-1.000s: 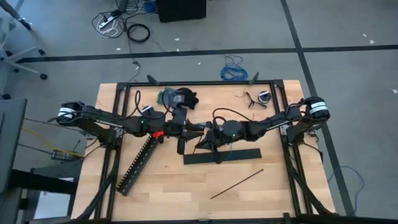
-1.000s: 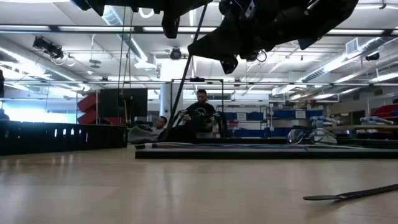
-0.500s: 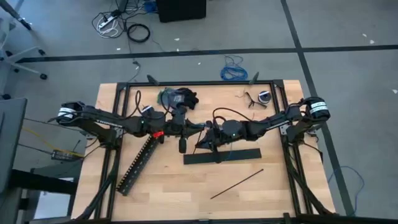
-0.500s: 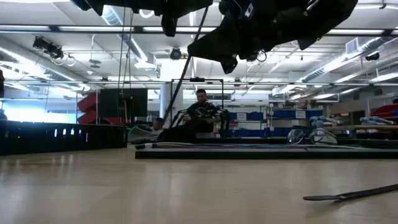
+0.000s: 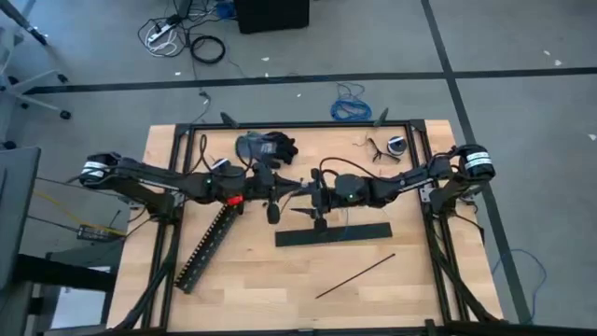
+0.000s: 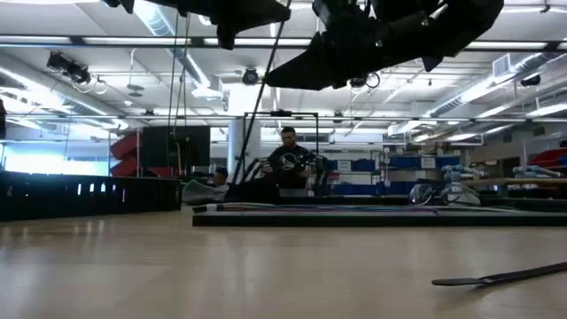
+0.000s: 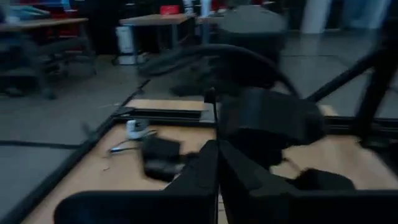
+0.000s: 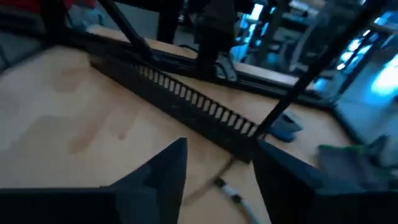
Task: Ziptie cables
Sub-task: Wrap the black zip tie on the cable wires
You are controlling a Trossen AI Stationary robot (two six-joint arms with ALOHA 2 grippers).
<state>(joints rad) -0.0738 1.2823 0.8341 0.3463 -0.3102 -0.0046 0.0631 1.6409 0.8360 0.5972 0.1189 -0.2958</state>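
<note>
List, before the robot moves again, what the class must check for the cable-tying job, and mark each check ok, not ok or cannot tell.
1. Left gripper has a ziptie: ok. Its fingers are shut and a thin black strip, the held ziptie, rises from between them.
2. Right gripper free to help: ok. It is open with nothing between its fingers.
3. Cables held: not ok. The bundle lies at the table's far edge, in neither gripper.
4. Held ziptie looped round the cables: not ok.
5. Spare ziptie available: ok. It lies on the table's near side.
6. Clearance between the two grippers over the table's middle: cannot tell.
</note>
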